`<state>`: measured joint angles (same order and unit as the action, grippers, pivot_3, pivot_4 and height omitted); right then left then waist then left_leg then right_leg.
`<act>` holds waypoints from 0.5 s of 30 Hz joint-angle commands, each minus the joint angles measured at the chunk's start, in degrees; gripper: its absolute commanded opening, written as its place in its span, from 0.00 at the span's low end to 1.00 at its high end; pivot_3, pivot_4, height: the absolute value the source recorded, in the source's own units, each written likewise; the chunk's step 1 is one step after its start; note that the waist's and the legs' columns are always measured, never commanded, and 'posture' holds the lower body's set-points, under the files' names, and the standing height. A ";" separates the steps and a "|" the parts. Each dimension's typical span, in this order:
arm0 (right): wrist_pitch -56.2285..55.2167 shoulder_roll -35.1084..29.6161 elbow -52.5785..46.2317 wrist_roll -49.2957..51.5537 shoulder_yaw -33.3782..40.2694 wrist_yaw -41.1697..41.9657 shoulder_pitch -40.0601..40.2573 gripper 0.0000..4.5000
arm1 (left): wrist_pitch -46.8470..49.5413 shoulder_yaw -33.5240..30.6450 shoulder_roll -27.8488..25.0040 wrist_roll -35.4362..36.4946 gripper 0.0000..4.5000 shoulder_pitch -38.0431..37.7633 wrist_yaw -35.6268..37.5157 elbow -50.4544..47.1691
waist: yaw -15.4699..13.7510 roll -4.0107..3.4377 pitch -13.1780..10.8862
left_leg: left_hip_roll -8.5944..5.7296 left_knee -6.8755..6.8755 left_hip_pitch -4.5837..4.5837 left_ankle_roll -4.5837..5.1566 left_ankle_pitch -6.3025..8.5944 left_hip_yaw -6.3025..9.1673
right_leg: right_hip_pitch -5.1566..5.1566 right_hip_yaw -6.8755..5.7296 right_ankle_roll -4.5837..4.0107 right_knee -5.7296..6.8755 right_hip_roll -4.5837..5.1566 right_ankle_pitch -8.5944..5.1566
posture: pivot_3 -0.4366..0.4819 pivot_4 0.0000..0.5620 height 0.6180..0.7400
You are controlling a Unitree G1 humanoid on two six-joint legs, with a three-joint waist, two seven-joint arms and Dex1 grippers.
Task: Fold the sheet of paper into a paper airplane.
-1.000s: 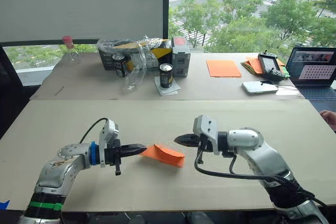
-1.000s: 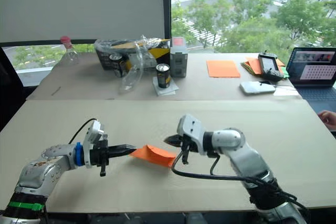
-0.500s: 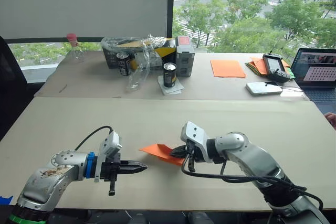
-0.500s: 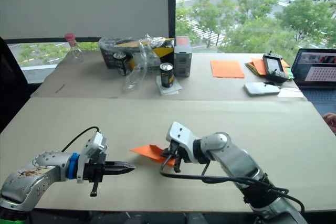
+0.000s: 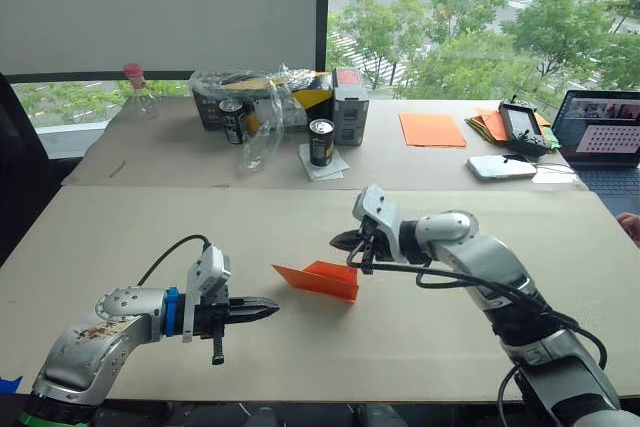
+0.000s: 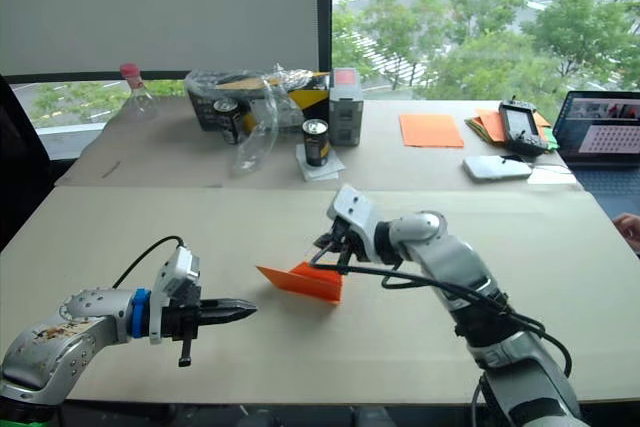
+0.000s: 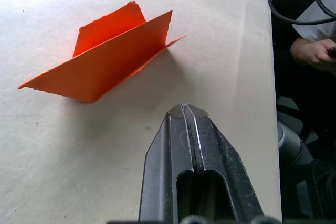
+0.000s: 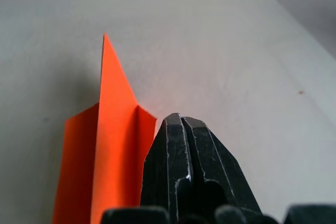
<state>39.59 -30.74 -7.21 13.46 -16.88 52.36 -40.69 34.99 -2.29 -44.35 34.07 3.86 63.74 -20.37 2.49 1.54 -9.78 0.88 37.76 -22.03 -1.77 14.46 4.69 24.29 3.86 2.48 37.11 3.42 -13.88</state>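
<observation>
Our right claw (image 5: 347, 243) has its two fingers pressed together with nothing between them, tips just above and behind the blunt end of the plane (image 5: 322, 278). Our left claw (image 5: 262, 308) is also closed on nothing, low over the table (image 5: 450, 337), its tips aimed toward the plane's nose and a little short of it. The plane sits on the table between the two claws, nearer the right one. It is a narrow orange wedge whose long axis runs across us: the sharp nose points to our left, the wide tail end to our right. One folded wing stands up along the keel while the other flap lies lower, as we see in the left wrist view (image 7: 107, 56)
</observation>
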 commanded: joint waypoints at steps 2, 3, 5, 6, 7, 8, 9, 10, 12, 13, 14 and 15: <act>9.13 -2.82 -7.22 6.56 4.08 3.03 -2.70 0.07 | -2.26 -1.44 -0.72 -0.52 0.00 0.22 0.21 0.81 | -0.01 0.00 0.00 | -0.01 0.00 -0.01 0.00 0.00 0.00 | 0.00 0.00 0.00 0.00 0.00 0.00 | 0.48 0.27 0.84; 10.92 -3.80 -8.94 7.47 3.48 3.91 -2.55 0.14 | -2.95 -1.42 -0.94 -1.31 0.00 0.34 0.08 1.29 | -0.05 0.00 0.00 | 0.00 0.00 -0.01 0.00 0.00 0.00 | 0.00 0.00 0.00 0.00 0.00 0.00 | 0.48 0.27 0.84; 13.02 -4.17 -11.57 7.83 1.93 3.38 -1.92 0.27 | -3.88 -1.27 -1.13 -2.71 0.00 0.72 -0.64 2.72 | -0.05 0.00 0.00 | 0.00 0.00 -0.01 0.02 0.01 0.01 | 0.00 -0.01 0.00 -0.01 0.00 0.00 | 0.48 0.27 0.84; 12.40 -4.32 -12.42 6.69 0.27 2.91 -1.58 0.37 | -3.91 -0.95 -1.28 -3.46 0.00 0.99 -1.11 3.73 | -0.04 0.00 0.00 | -0.01 0.00 0.00 0.02 0.01 0.01 | 0.00 -0.01 0.00 0.00 0.01 0.00 | 0.48 0.27 0.84; 11.15 -4.91 -12.77 4.13 -3.02 2.57 -1.40 0.43 | -5.25 -0.31 -1.61 -5.33 0.00 1.20 -1.36 5.13 | 0.07 -0.01 0.00 | 0.00 0.00 0.01 0.02 0.01 0.01 | -0.01 -0.01 0.00 0.01 0.00 0.00 | 0.48 0.27 0.84; 11.38 -4.43 -12.44 3.01 -5.30 2.00 -1.47 0.43 | -5.36 -0.04 -2.04 -6.46 0.00 1.55 -1.66 6.50 | 0.17 0.00 0.00 | 0.00 0.00 0.03 0.02 0.01 -0.01 | 0.00 -0.01 0.00 0.02 0.00 0.00 | 0.48 0.27 0.84; 11.73 -4.08 -12.11 2.46 -6.67 1.61 -1.59 0.43 | -5.46 0.13 -2.32 -7.16 0.00 1.81 -1.80 7.40 | 0.28 0.00 0.00 | 0.01 0.00 0.05 0.02 0.01 -0.02 | -0.01 0.00 -0.01 0.03 -0.01 0.00 | 0.48 0.27 0.84; 11.45 -3.40 -11.74 1.85 -7.57 0.94 -1.69 0.43 | -5.43 -0.08 -2.60 -7.49 0.00 2.19 -1.89 8.30 | 0.31 -0.01 0.00 | 0.02 0.00 0.05 0.02 0.01 -0.02 | 0.00 -0.01 -0.02 0.03 -0.02 0.01 | 0.48 0.27 0.84; 11.19 -2.34 -10.46 0.28 -9.16 -0.50 -1.93 0.43 | -5.80 -1.01 -2.88 -7.44 0.00 2.61 -1.68 9.31 | 0.23 0.00 0.00 | 0.02 0.00 0.01 0.02 0.01 -0.02 | 0.05 0.00 -0.03 0.06 -0.02 0.01 | 0.48 0.27 0.84; 10.83 -2.17 -9.93 -0.56 -9.92 -0.88 -1.98 0.43 | -5.97 -1.35 -2.93 -7.43 0.00 2.74 -1.68 9.61 | 0.14 0.00 0.00 | 0.01 0.00 0.00 0.02 0.01 -0.01 | 0.06 0.00 -0.03 0.06 -0.02 0.02 | 0.48 0.27 0.84; 11.09 -1.99 -9.64 -0.80 -10.35 -0.98 -1.87 0.43 | -6.60 -1.63 -2.92 -7.60 0.00 2.76 -1.73 9.82 | 0.10 0.00 0.00 | 0.00 0.01 -0.01 0.02 0.01 -0.01 | 0.05 0.00 -0.03 0.05 -0.01 0.02 | 0.48 0.27 0.84; 11.25 -1.88 -9.53 -0.90 -10.55 -0.95 -1.75 0.43 | -7.02 -1.77 -2.89 -7.74 0.00 2.78 -1.80 9.93 | 0.06 0.00 0.00 | -0.01 0.02 -0.04 0.02 0.01 -0.01 | 0.05 0.00 -0.02 0.03 0.01 0.02 | 0.48 0.27 0.84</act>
<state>51.23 -32.57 -16.16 13.30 -27.88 51.84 -41.85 29.75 -2.36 -46.52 26.69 6.13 61.89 -10.22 2.55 1.53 -9.78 0.86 37.78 -22.08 -1.75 14.47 4.67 24.34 3.85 2.46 37.13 3.45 -13.86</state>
